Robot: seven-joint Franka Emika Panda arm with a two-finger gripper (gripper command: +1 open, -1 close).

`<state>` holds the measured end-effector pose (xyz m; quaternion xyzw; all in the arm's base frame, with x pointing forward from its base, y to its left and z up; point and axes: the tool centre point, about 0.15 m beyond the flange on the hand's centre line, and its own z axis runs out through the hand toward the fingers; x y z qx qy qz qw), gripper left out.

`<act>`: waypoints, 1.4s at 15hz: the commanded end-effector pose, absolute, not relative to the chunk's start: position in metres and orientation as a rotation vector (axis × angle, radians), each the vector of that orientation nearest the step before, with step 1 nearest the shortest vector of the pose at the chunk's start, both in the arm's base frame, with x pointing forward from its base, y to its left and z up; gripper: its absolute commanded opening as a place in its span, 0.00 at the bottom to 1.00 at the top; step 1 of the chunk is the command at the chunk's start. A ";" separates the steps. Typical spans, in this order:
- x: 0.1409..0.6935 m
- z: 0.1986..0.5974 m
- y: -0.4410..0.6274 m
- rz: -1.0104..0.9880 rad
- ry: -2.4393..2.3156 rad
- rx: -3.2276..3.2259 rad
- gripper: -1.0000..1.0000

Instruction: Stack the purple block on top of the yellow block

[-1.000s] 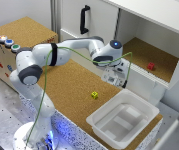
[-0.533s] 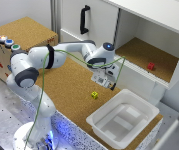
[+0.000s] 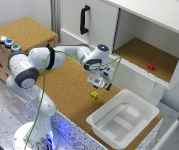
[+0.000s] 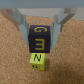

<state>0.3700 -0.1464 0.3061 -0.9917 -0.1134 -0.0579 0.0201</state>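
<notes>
In the wrist view my gripper is shut on the purple block, a dark cube with yellow letters held between both fingers. The yellow block, a tiny yellow-green cube with a dark mark, lies on the cork surface well below the purple block. The two do not touch. In the exterior view my gripper hangs well above the yellow block, near the middle of the cork table. There the fingers hide the purple block.
A white tray stands at the table's front corner, on the exterior view's right of the yellow block. A small red cube sits inside the open cabinet. A cork-topped box with coloured buttons stands at the exterior view's left.
The arm has moved toward the exterior view's left and lowered, bringing the held purple block from near the cabinet to well above the yellow block.
</notes>
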 end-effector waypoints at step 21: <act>0.387 0.243 -0.130 -0.250 -0.300 -3.165 0.00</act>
